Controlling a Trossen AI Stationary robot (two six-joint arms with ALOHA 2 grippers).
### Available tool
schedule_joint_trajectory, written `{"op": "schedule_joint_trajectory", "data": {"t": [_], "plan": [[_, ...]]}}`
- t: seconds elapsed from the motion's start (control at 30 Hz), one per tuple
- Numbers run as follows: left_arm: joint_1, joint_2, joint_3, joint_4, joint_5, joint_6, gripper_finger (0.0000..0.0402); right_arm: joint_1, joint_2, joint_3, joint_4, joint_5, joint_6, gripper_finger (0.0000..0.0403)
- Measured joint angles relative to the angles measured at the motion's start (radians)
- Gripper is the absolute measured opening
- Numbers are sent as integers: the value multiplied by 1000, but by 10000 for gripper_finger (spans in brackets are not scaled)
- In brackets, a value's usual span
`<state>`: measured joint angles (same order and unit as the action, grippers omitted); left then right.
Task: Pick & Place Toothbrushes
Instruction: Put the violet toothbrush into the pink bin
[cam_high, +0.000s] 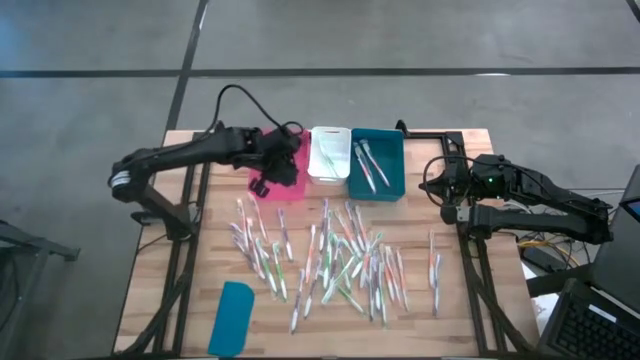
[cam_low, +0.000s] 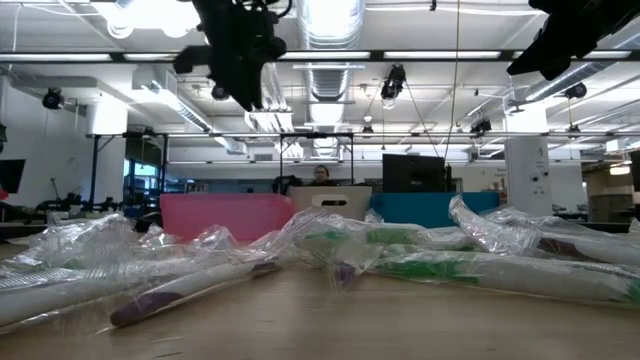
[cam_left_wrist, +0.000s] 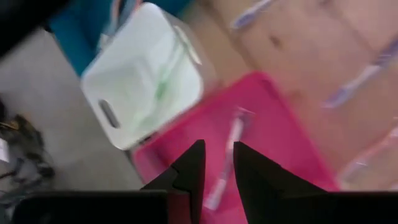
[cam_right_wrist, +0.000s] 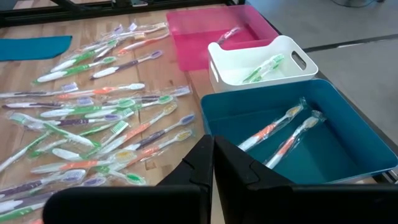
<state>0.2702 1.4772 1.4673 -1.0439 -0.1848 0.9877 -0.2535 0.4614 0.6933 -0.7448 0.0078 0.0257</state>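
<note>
High view: the left gripper (cam_high: 268, 178) hangs over the pink plastic bin (cam_high: 288, 165), fingers parted and empty, one wrapped purple toothbrush (cam_left_wrist: 225, 163) lying inside it. Many wrapped toothbrushes (cam_high: 335, 262) lie scattered on the wooden table (cam_high: 180, 300). The right gripper (cam_high: 448, 190), closed and empty, waits beside the teal bin (cam_high: 378, 180).

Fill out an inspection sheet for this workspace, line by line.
Surface: wooden slatted table.
Job's things: wrapped toothbrushes scattered mid-table; one in the pink plastic bin, a green one in the white plastic bin, two orange in the teal plastic bin.
Clutter: flat teal lid.
Grippers: left gripper open above the pink bin, empty; right gripper shut beside the teal bin.
Cables: black cable on the left arm.
Surroundings: grey floor, monitors, a person behind.
</note>
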Motion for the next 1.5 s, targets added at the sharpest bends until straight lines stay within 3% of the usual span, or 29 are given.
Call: {"op": "schedule_joint_trajectory", "data": {"t": [0.27, 0.53, 0.73, 1.1, 1.5], "plan": [[-92, -43, -7, -168, 0, -203, 87, 0, 0, 0, 0, 0, 0, 8], [-183, -40, -112, -209, -3, -201, 87, 0, 0, 0, 0, 0, 0, 8], [-258, -40, -229, -122, -97, -199, 87, 0, 0, 0, 0, 0, 0, 8], [-395, -40, -419, 259, -94, -119, 87, 0, 0, 0, 0, 0, 0, 8], [-407, -1, -506, 375, -94, 16, 87, 0, 0, 0, 0, 0, 0, 8]]}}
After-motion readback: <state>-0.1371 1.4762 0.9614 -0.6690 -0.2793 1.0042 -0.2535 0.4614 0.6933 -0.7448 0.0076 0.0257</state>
